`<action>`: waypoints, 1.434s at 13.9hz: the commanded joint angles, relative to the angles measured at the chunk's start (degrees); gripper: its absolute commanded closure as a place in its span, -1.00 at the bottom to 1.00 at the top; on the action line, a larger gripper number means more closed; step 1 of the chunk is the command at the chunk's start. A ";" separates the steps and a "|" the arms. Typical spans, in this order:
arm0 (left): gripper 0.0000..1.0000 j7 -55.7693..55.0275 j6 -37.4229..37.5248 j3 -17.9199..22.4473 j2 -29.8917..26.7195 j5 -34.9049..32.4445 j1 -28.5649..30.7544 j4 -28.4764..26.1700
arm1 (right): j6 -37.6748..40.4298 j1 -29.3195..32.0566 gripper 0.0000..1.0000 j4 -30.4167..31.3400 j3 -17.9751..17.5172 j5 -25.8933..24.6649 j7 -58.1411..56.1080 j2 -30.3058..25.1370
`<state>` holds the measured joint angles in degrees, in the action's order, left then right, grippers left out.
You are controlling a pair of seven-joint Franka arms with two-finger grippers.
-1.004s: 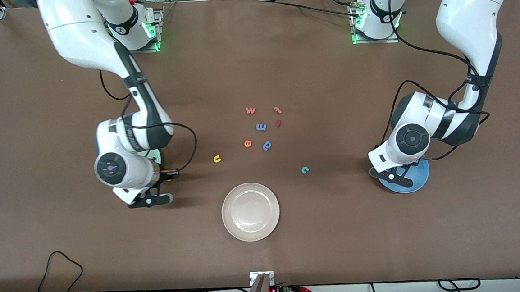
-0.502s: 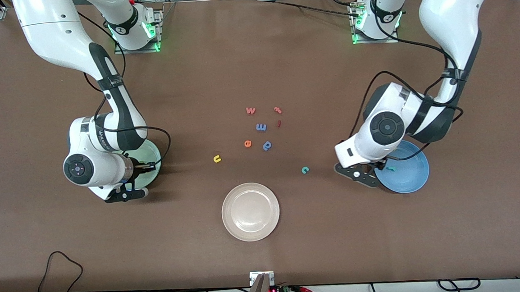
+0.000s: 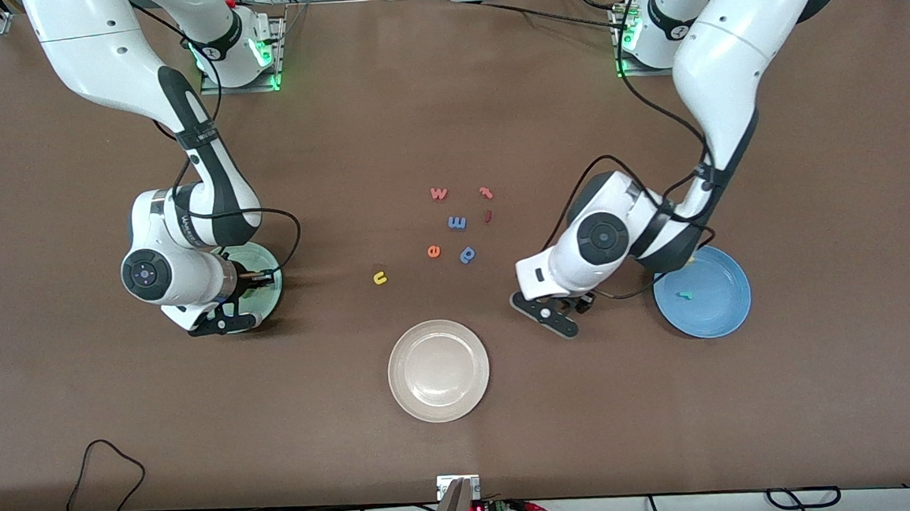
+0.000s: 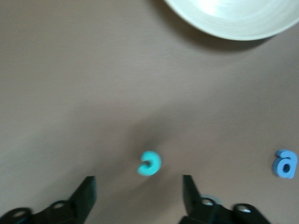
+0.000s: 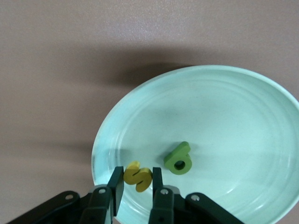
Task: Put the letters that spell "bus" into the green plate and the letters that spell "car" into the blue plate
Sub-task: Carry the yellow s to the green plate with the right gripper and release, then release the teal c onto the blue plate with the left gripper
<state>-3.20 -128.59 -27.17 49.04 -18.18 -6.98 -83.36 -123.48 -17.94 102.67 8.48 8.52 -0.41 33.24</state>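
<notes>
Arms hide both tools [image 4: 138, 196] [image 5: 135, 191]: left spread over teal c [image 4: 150, 163], right pinching yellow s [image 5: 138, 176].

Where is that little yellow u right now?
The yellow u lies on the bare table, toward the right arm's end from the orange e, farther from the front camera than the off-white plate.

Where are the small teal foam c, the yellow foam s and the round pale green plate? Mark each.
Small teal foam c [image 4: 150, 163], left wrist view, on its curved body.
Yellow foam s [image 5: 137, 177], right wrist view, on its middle.
Round pale green plate [image 5: 233, 107], right wrist view, on its bare inner wall.
</notes>
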 commanded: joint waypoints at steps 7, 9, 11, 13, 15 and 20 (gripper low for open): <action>-0.02 1.18 -4.39 1.68 4.04 -8.26 -2.60 -0.31 | 0.00 -7.62 -1.00 -7.82 -0.92 0.45 10.48 0.23; 0.51 1.01 -4.30 1.68 3.95 -9.60 -2.43 -0.31 | -0.53 -11.66 -0.86 -9.24 -0.92 0.45 14.88 2.26; 0.76 0.74 -3.26 1.68 3.17 -9.60 -1.82 -0.31 | -1.41 -13.96 -0.68 -9.33 -0.92 0.53 19.64 4.01; 0.77 1.01 4.87 0.98 -0.25 -9.60 0.81 0.12 | -1.85 -16.68 -0.67 -9.33 -1.00 0.45 19.83 5.95; 0.77 1.27 13.50 0.19 -4.37 -9.42 3.97 0.48 | -3.25 -18.44 -0.55 -9.33 -1.00 0.53 20.09 6.83; 0.76 11.52 21.80 0.89 -7.83 -9.42 14.16 0.30 | -5.62 -18.62 -0.32 -10.30 -1.00 1.59 21.06 9.47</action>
<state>3.13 -107.35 -26.04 41.59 -26.71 3.06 -81.33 -128.18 -36.41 94.16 7.15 8.98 20.16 41.04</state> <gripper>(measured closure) 0.758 0.300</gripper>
